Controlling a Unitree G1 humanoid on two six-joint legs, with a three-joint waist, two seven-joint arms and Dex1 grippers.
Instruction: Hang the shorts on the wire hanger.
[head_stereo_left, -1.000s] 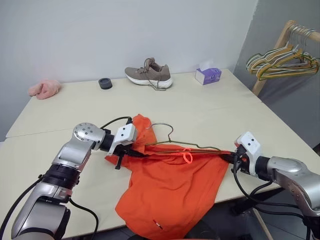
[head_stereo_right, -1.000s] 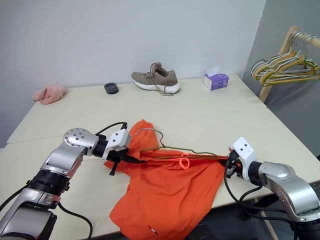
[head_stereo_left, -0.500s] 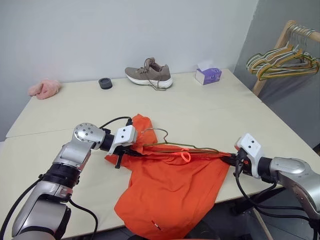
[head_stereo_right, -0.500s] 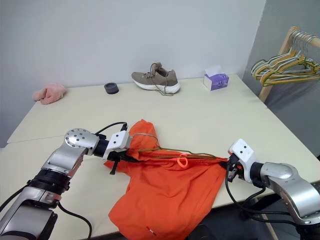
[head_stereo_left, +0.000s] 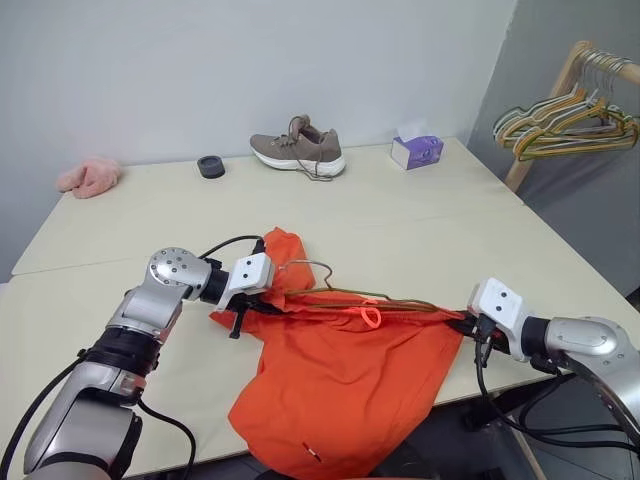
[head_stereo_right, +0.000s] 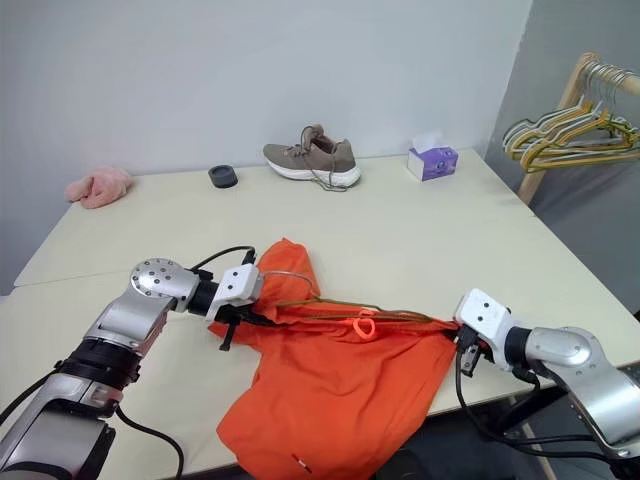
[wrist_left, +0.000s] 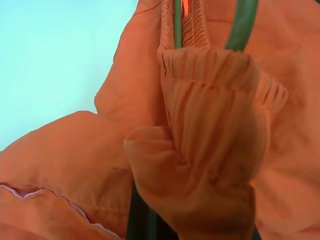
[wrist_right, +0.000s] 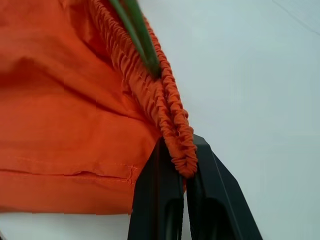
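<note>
The orange shorts (head_stereo_left: 340, 385) lie stretched by the waistband between my two grippers, with their legs hanging over the table's front edge. My left gripper (head_stereo_left: 258, 303) is shut on the bunched left end of the waistband (wrist_left: 200, 150). On the right end (wrist_right: 172, 130) my right gripper (wrist_right: 181, 150) is shut, its black fingers (wrist_right: 157, 200) pinching the gathered elastic. The thin olive wire hanger (head_stereo_left: 400, 299) runs along the waistband, partly inside the fabric. Its hook (head_stereo_left: 318, 268) sticks out near the left gripper. A neon cord loop (head_stereo_left: 372, 316) dangles at mid-waistband.
At the table's far side lie a grey-brown shoe (head_stereo_left: 298, 148), a small black round object (head_stereo_left: 210, 165), a purple tissue box (head_stereo_left: 416, 151) and a pink cloth (head_stereo_left: 88, 176). A wooden rack with several hangers (head_stereo_left: 565, 120) stands beyond the table's right edge.
My right gripper has rolled at the wrist while keeping its hold. The hanger's hook has tipped lower and toward the left gripper. The left arm has stayed put.
</note>
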